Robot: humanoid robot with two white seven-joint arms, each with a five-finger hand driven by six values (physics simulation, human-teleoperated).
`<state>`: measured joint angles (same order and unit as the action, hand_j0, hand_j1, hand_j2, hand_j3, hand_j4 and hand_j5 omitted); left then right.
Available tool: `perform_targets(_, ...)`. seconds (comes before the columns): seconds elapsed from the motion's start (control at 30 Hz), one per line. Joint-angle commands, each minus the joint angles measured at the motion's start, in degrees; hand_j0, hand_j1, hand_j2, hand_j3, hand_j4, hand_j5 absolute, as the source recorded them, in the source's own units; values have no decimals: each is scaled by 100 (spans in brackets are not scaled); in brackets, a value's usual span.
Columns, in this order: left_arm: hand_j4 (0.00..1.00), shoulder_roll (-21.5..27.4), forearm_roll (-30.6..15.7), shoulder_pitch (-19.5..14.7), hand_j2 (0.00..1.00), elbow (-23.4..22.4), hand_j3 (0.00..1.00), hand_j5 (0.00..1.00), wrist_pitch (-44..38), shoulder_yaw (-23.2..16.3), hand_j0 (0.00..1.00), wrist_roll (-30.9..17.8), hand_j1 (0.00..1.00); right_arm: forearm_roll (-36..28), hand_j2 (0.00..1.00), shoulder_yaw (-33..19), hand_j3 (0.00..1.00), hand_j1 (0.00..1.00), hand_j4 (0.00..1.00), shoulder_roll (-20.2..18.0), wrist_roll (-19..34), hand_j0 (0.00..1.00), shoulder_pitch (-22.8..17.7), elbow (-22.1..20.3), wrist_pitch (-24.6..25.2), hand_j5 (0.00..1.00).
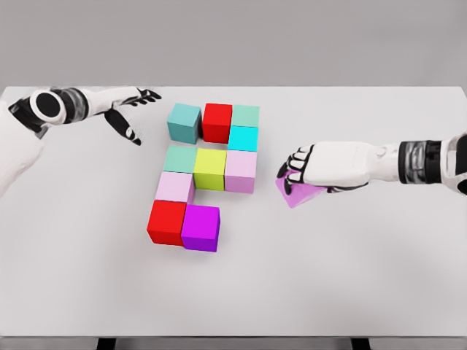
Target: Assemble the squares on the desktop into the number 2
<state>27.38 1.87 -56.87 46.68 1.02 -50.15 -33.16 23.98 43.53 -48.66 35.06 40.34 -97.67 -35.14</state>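
Several coloured cubes stand together mid-table. The top row is a teal cube, a red cube and a pale green cube, with a cyan cube below it. The middle row is a mint cube, a yellow-green cube and a pale pink cube. Below sit a light pink cube, a red cube and a magenta cube. My right hand is curled over a tilted pink cube to the right of the group. My left hand hovers open at the upper left.
The white table spans the view, its front edge along the bottom and its far edge behind the cubes. Dark legs show under the front edge.
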Motion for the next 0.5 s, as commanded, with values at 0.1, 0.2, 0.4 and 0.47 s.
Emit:
perform_targets(0.1, 100, 285, -29, 44, 100, -1, 100, 100, 1005, -3, 100, -184, 100, -34, 42, 788, 42, 42, 42, 401, -6, 42, 246, -59, 14, 42)
perform_targets(0.2, 100, 329, 33, 88, 100, -10, 100, 100, 1515, -223, 100, -184, 100, -34, 42, 929, 42, 42, 42, 401, -6, 42, 246, -253, 14, 42)
perform_targets(0.4, 100, 355, 261, 132, 100, -18, 100, 100, 1638, -302, 100, -184, 100, -25, 43, 1263, 43, 43, 43, 629, -6, 43, 316, -305, 14, 43)
perform_targets(0.47, 100, 338, 270, 167, 100, -18, 100, 100, 1638, -364, 100, -184, 100, -25, 43, 1447, 43, 43, 43, 665, -6, 43, 378, -305, 14, 43)
